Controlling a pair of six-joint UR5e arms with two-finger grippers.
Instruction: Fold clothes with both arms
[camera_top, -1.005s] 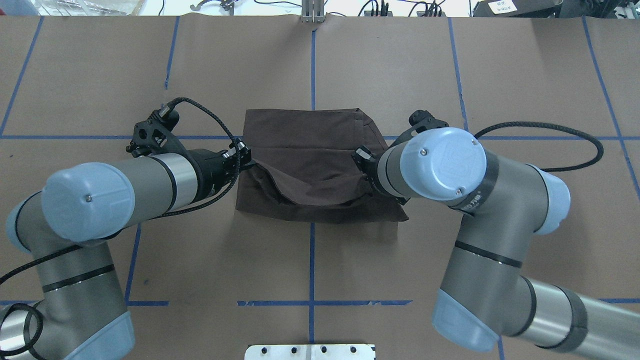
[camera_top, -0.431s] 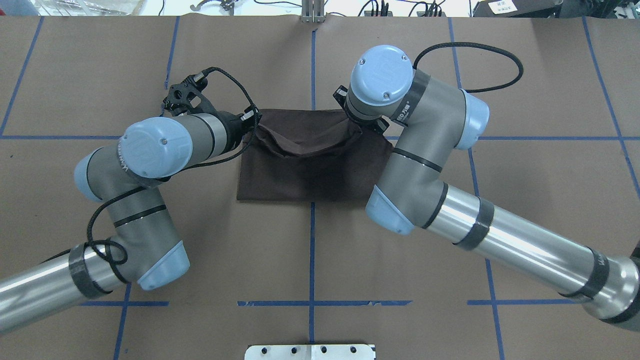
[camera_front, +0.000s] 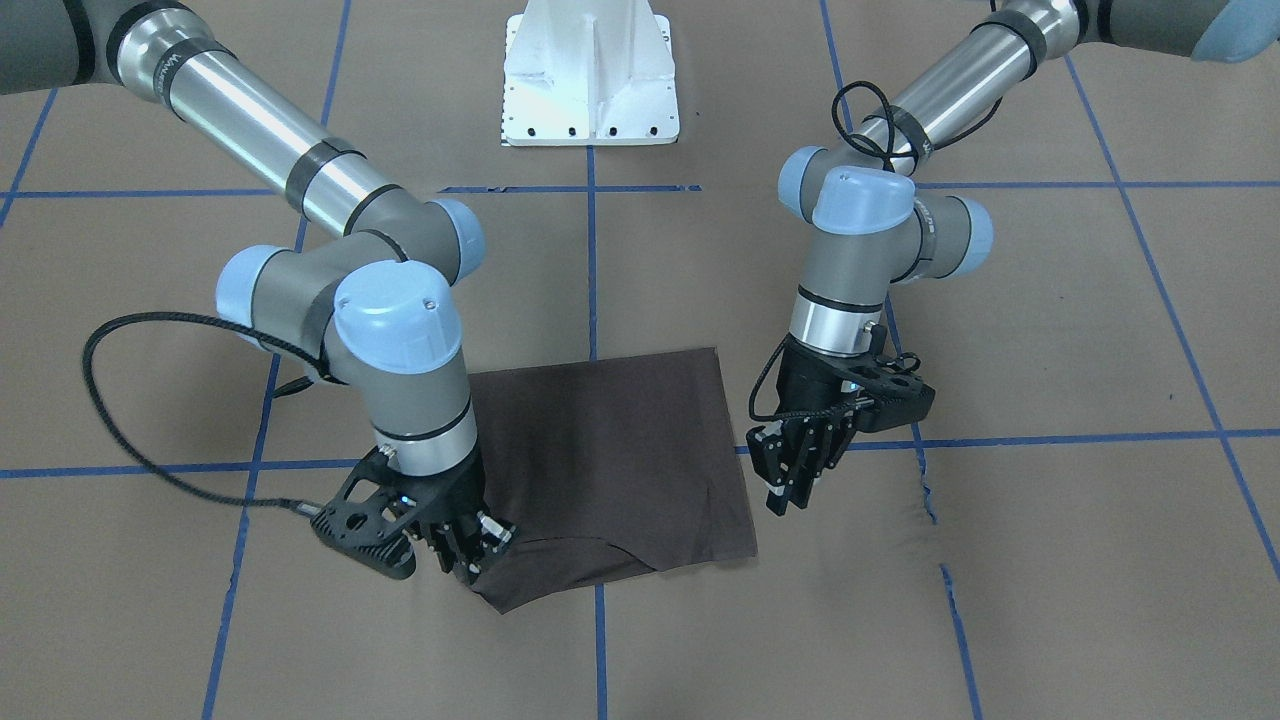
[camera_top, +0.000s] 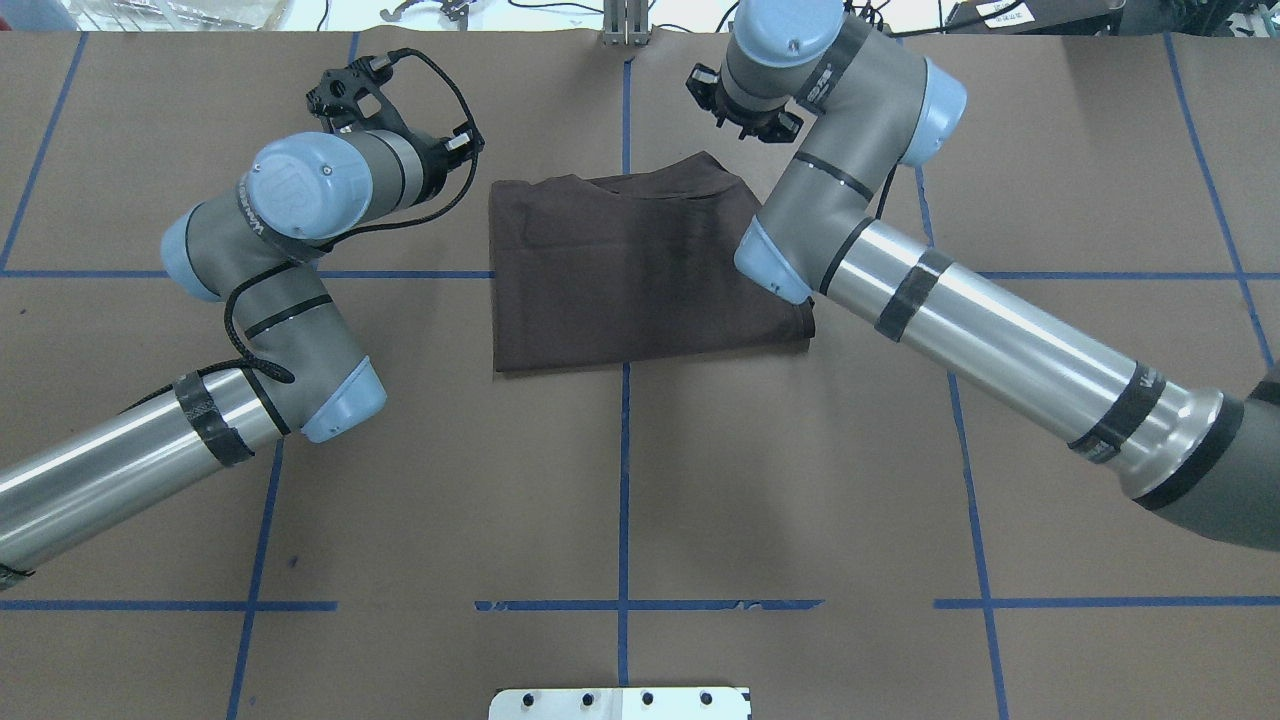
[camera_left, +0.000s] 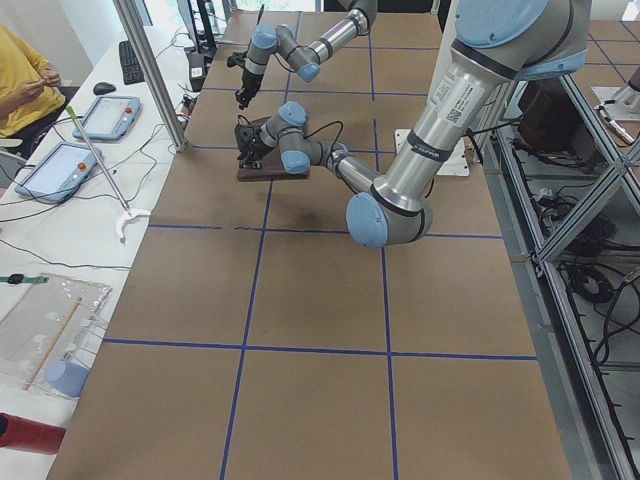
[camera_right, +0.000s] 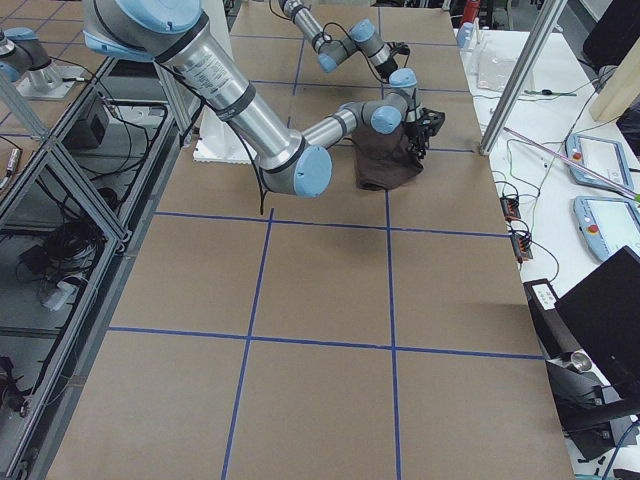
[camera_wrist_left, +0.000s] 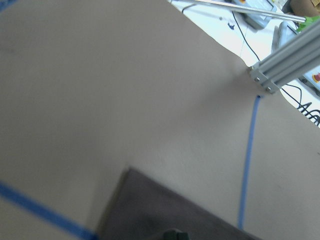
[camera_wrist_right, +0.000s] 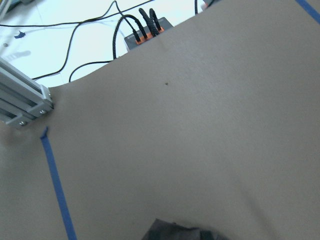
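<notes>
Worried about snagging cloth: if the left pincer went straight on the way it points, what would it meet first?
Probably the left pincer meets bare table beside the T-shirt; depth is unclear, so it might clip the shirt's edge.

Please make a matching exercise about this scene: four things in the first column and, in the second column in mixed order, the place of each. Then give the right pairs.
Things:
1. dark brown folded T-shirt
2. white bolted pedestal base
3. left black two-finger gripper
4. right black two-finger gripper

Places:
A. over the bare brown table, beside the T-shirt's edge, apart from it
B. right at a T-shirt corner
C. lying on the table between both grippers
D. at the table's robot-side edge

Pairs: 1-C, 2-D, 3-A, 4-B
</notes>
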